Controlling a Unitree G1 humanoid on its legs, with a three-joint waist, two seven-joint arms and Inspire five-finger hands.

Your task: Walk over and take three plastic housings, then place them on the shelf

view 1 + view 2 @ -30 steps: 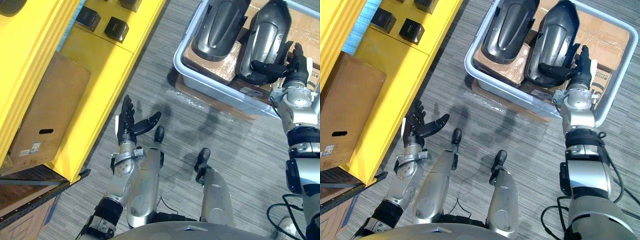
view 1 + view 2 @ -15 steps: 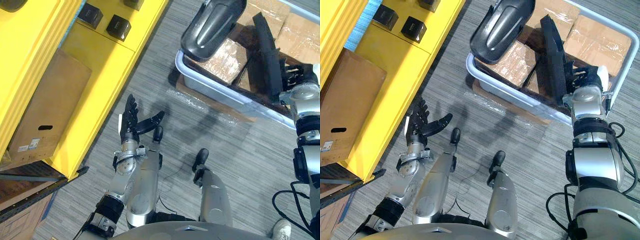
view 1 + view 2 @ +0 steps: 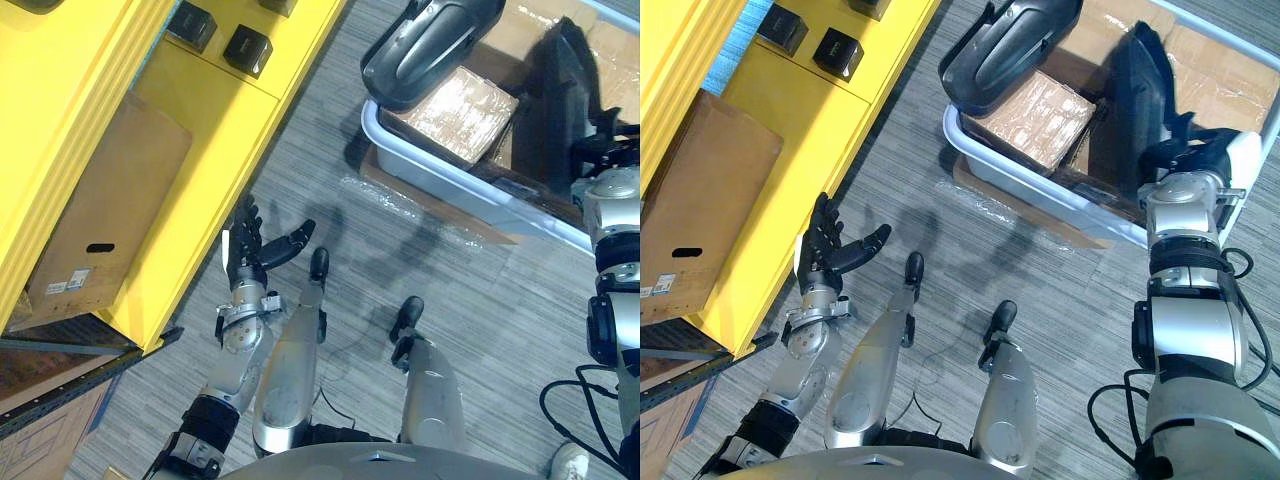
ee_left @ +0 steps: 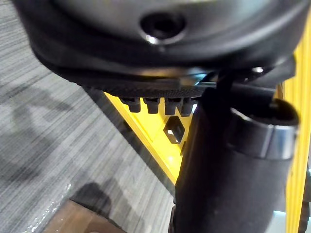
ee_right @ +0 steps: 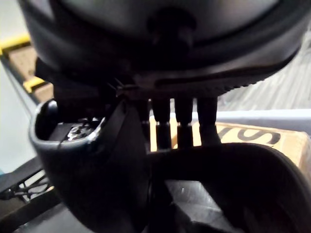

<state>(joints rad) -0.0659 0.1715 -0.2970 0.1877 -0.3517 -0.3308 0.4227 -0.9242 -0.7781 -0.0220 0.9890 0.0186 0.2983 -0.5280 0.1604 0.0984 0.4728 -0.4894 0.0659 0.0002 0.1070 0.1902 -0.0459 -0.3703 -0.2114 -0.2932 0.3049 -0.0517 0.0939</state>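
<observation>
Tipped up since a second ago, one housing point(image 3: 1140, 95) now stands on edge over the bin point(image 3: 1040, 190). The right hand point(image 3: 1200, 158) is curled round its lower rim, arm stretched forward. A second housing point(image 3: 1010, 50) overhangs the bin's left corner. The left hand point(image 3: 823, 262) hangs open, fingers spread, over bare floor point(image 3: 1070, 280) beside the yellow shelf point(image 3: 790, 130).

Your shelf point(image 3: 205, 100) is yellow, the floor point(image 3: 470, 300) grey with fine stripes. The housings point(image 3: 430, 45) are glossy black, their crate point(image 3: 440, 172) pale grey.
</observation>
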